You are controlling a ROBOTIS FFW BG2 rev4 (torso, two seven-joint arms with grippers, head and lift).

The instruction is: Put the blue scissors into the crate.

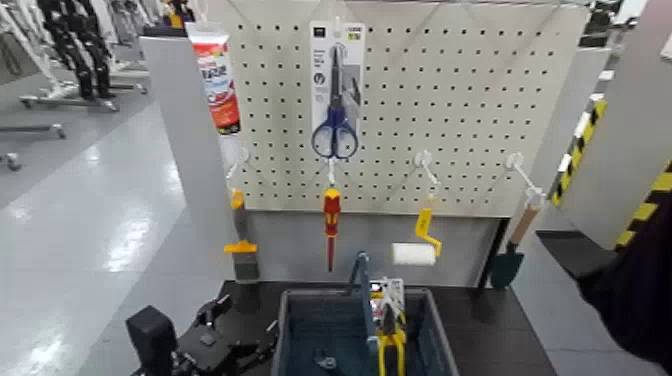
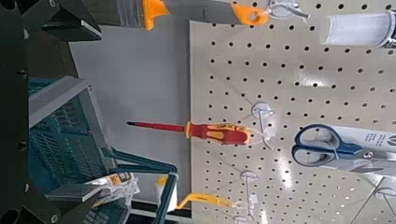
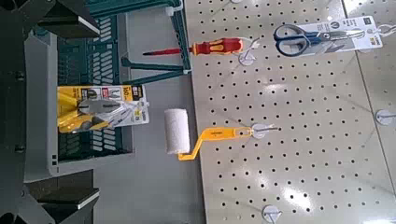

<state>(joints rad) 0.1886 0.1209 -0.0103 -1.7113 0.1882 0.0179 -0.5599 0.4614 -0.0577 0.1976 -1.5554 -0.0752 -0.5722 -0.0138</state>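
Observation:
The blue scissors [image 1: 335, 92] hang on their tall white card from a hook high on the pegboard, also seen as scissors [image 2: 338, 149] and scissors [image 3: 304, 37]. Below the board stands the crate [image 1: 288, 335], a dark blue-grey ribbed bin, shown as crate [image 2: 58, 140] and crate [image 3: 89, 51]. My left gripper [image 1: 238, 340] sits low beside the crate's left wall, far below the scissors. In its own view the left gripper [image 2: 37, 112] is open and holds nothing. My right gripper [image 3: 47, 110] is open too, facing the crate from some way off.
Carded yellow-handled pliers [image 1: 388, 332] lie in the crate. On the pegboard hang a red-and-yellow screwdriver [image 1: 331, 225], a paint roller [image 1: 420, 242], a scraper [image 1: 240, 245], a sealant tube [image 1: 218, 85] and a trowel [image 1: 510, 262]. A striped post [image 1: 640, 215] stands at right.

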